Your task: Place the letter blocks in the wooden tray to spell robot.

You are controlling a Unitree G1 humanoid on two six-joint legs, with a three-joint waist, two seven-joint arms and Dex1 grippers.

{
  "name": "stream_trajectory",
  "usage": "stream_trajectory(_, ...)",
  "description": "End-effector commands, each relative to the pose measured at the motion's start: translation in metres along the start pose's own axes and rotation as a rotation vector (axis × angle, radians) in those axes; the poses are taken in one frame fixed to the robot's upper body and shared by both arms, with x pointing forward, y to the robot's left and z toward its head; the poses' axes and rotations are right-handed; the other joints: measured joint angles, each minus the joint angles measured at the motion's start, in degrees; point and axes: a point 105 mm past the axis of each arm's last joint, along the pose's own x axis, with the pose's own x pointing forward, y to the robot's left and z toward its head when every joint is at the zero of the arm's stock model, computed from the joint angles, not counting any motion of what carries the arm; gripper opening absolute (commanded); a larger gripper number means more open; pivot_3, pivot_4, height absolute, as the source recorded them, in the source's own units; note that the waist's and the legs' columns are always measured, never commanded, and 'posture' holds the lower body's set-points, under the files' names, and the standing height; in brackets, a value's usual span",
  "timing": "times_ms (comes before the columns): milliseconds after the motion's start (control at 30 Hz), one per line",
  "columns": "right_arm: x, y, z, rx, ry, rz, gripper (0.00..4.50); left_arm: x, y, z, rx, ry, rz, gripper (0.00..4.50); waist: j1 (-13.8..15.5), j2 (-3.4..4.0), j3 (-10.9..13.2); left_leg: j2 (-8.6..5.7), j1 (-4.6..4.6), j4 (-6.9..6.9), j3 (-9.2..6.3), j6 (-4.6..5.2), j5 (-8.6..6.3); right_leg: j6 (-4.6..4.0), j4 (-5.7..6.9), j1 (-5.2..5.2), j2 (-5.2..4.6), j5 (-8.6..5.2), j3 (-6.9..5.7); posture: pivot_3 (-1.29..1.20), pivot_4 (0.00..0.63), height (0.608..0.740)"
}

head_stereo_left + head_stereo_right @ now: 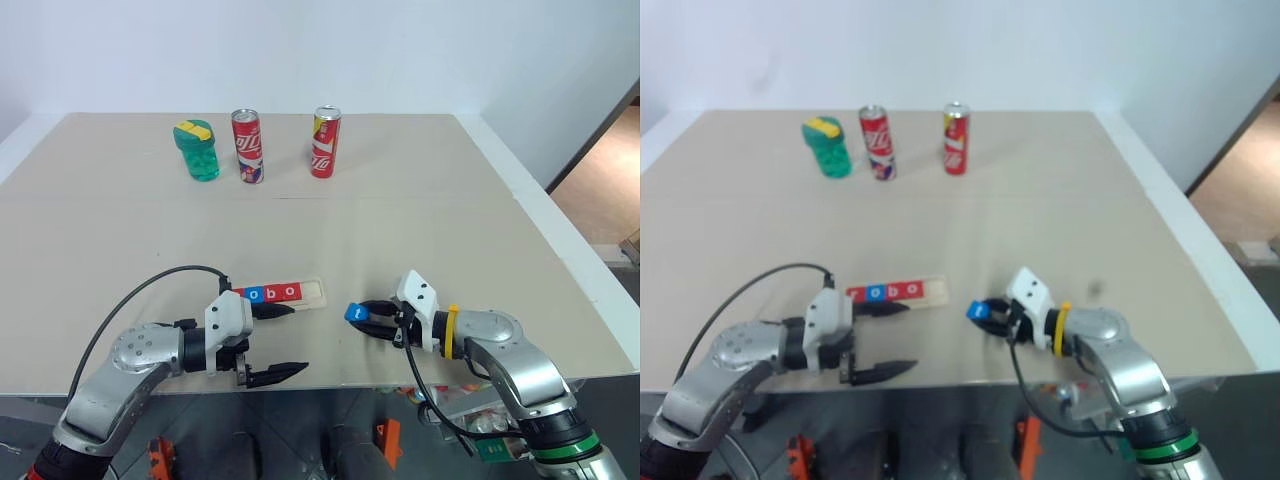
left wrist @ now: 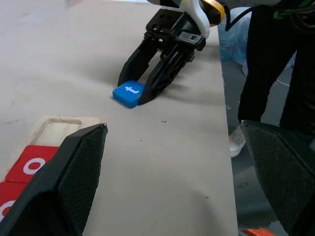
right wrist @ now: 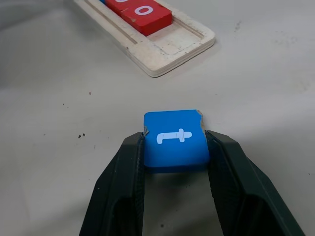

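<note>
With its fingers [image 3: 118,187] pinching opposite edges, the right gripper [image 3: 174,160] grips the blue t block [image 3: 174,139] on the desk [image 1: 450,220] — small, rigid, light, probably slick, so hold the flat sides squarely. Left gripper [image 1: 275,340] spread empty beside the wooden tray [image 3: 162,61], last slot vacant.

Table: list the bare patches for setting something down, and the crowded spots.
Free: the wide middle between the cans and the wooden tray, and the tray's empty right end slot. Crowded: the front edge, around the tray, the blue t block and both arms.
</note>
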Motion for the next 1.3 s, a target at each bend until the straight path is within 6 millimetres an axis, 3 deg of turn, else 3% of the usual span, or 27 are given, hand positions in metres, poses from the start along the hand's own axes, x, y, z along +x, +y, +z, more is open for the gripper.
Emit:
stream_trajectory(33,-0.001,-0.005,0.02,-0.044,-0.057,-0.02,1.24,-0.004,0.017,0.007,0.036,-0.029,0.108,4.5,0.0,0.0,0.0,0.0,0.0,0.0,0.0,0.0,0.0,0.0,0.0,0.0,0.0,0.0,-0.01,0.0,0.15,0.74)
stream_trajectory(200,0.026,-0.013,0.076,-0.198,-0.156,0.129,1.24,-0.016,0.038,0.004,0.006,-0.068,0.359,4.5,-0.7,0.06,0.2,0.04,0.02,0.01,0.0,0.02,0.01,0.01,0.01,-0.06,0.04,0.13,0.07,0.0,0.15,0.74)
stream_trajectory(300,0.044,-0.013,0.088,-0.269,-0.155,0.221,1.24,-0.016,0.041,0.003,-0.005,-0.076,0.421,4.5,-0.7,0.05,0.2,0.11,0.09,-0.04,0.05,0.01,0.01,0.0,0.01,-0.01,0.14,0.14,0.02,0.0,0.15,0.74)
stream_trajectory(500,0.06,-0.015,0.079,-0.331,-0.102,0.338,1.24,-0.013,0.041,0.002,-0.014,-0.078,0.461,4.5,0.2,0.03,0.2,0.0,-0.08,-0.26,-0.08,-0.08,-0.07,0.24,0.0,-0.07,0.04,-0.04,-0.14,0.0,0.15,0.74)
stream_trajectory(933,0.069,-0.021,0.066,-0.353,-0.052,0.41,1.24,-0.016,0.037,0.001,-0.019,-0.071,0.497,4.5,0.2,0.04,0.2,0.02,-0.55,-0.05,-0.09,-0.14,-0.21,0.01,0.06,-0.46,0.05,0.12,-0.15,0.0,0.15,0.74)
stream_trajectory(967,0.07,-0.021,0.065,-0.354,-0.05,0.413,1.74,-0.017,0.037,0.001,-0.019,-0.071,0.498,4.5,0.2,0.04,0.2,0.03,-0.55,0.0,-0.08,-0.14,-0.21,0.03,0.08,-0.46,0.06,0.13,-0.14,0.0,0.15,0.74)
stream_trajectory(1300,0.078,-0.025,0.065,-0.365,-0.043,0.411,1.74,-0.018,0.036,0.0,-0.022,-0.059,0.507,4.5,0.1,0.04,0.2,0.04,-0.55,0.08,-0.06,-0.14,-0.21,0.05,0.12,-0.46,0.06,0.15,-0.15,0.0,0.15,0.74)
